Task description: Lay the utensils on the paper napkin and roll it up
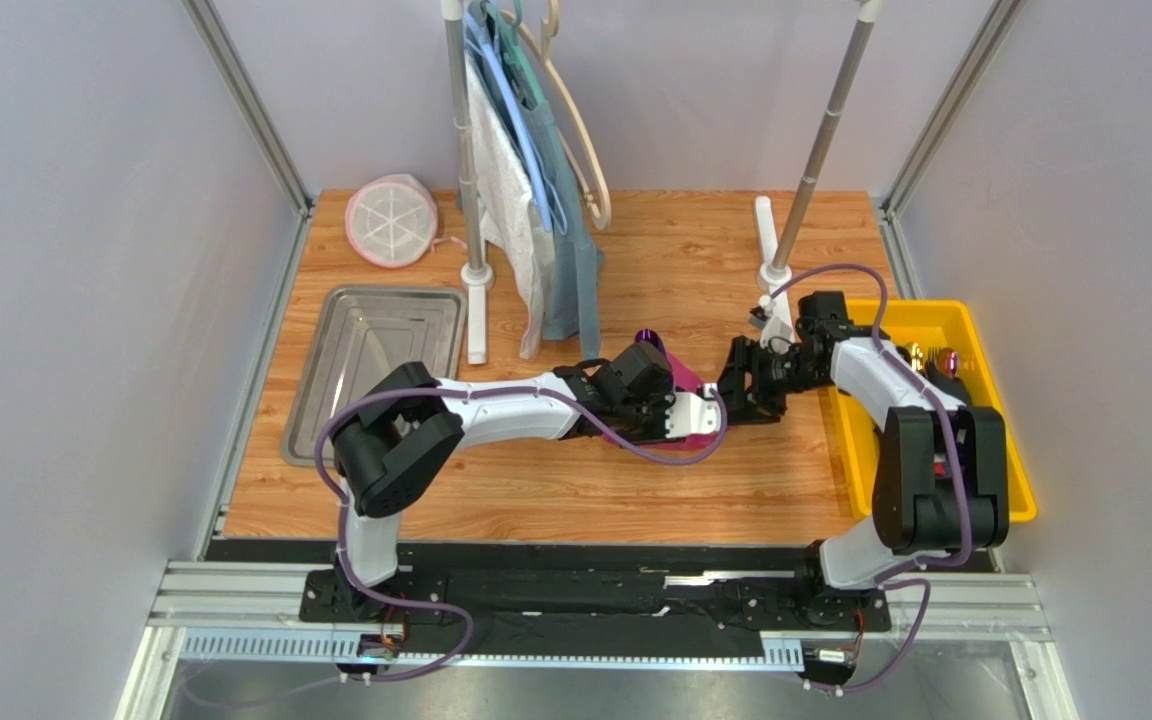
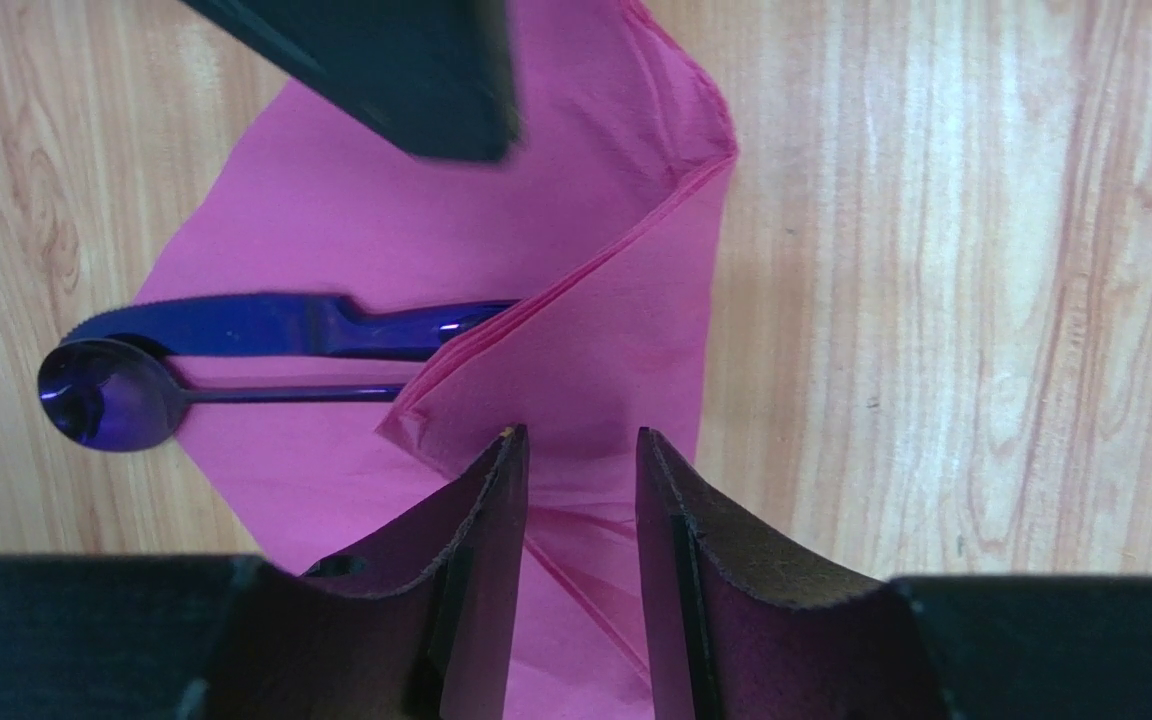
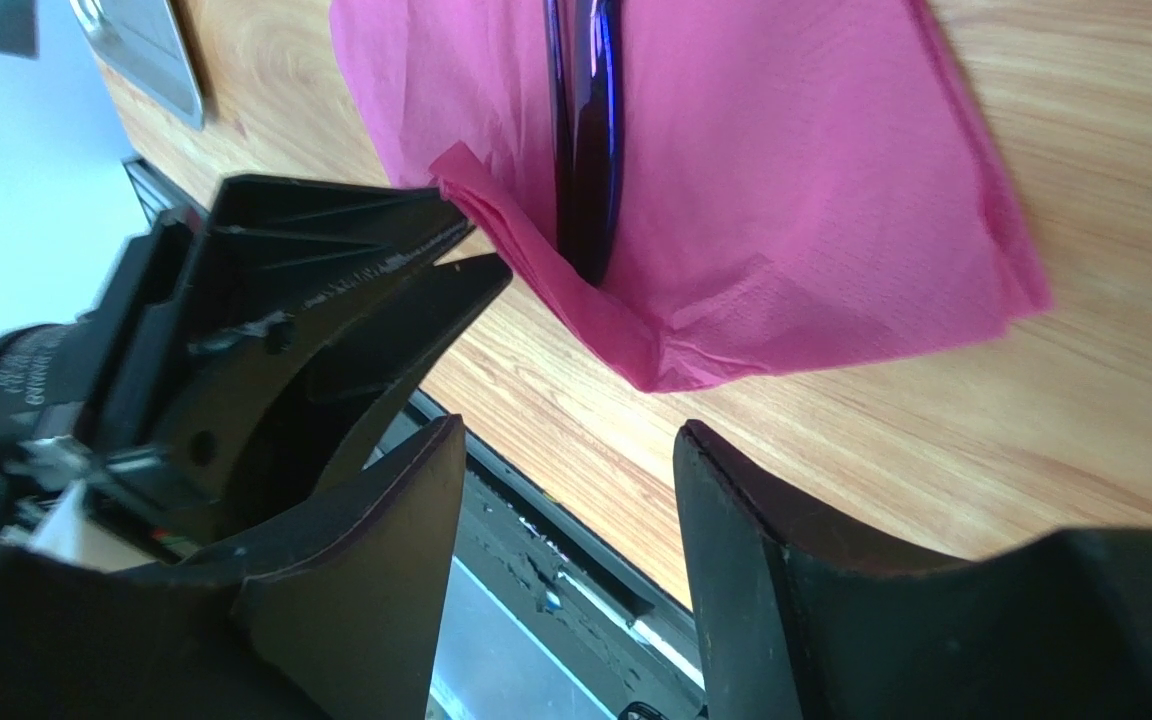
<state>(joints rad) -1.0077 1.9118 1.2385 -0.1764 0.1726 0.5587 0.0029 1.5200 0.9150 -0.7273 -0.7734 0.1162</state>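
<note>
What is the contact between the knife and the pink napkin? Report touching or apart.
Touching. The left wrist view shows the knife lying flat on the pink napkin, with its handle tucked under the napkin's folded-over part.

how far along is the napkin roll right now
Done: the knife and spoon lie on the pink napkin, one flap folded over their handles. In hand: left pincer and right pincer both stand open beside that fold, gripping nothing. To do: the roll itself; the napkin is only loosely folded.
</note>
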